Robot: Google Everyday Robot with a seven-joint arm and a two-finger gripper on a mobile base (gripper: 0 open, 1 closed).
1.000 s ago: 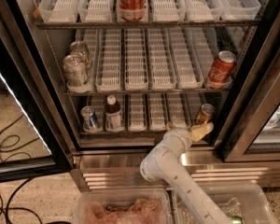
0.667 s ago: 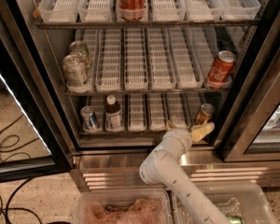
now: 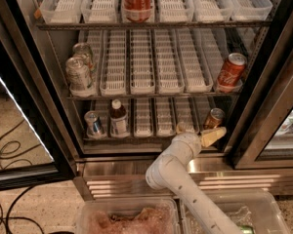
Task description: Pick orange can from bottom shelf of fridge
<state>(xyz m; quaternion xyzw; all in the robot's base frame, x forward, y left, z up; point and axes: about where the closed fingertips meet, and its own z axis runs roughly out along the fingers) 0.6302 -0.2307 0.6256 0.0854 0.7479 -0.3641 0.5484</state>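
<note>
The orange can (image 3: 214, 118) stands upright at the right end of the bottom shelf (image 3: 151, 136) of the fridge (image 3: 263, 96), whose door is open. My gripper (image 3: 197, 132) is at the front edge of that shelf, just below and left of the can, and it is open. Its tan right finger (image 3: 213, 136) lies in front of the can's base, and the left finger (image 3: 180, 127) pokes up further left. The can is not between them. My white arm (image 3: 171, 172) rises from the lower middle.
On the bottom shelf's left stand a blue-and-silver can (image 3: 93, 123) and a dark bottle (image 3: 118, 118). The middle rack holds two silver cans (image 3: 80, 73) at left and a red can (image 3: 230, 71) at right. Another red can (image 3: 137, 1) sits on top. Clear bins (image 3: 127, 218) lie below.
Almost nothing differs; my arm's elbow has shifted very slightly and the gripper stays at the shelf front by the can.
</note>
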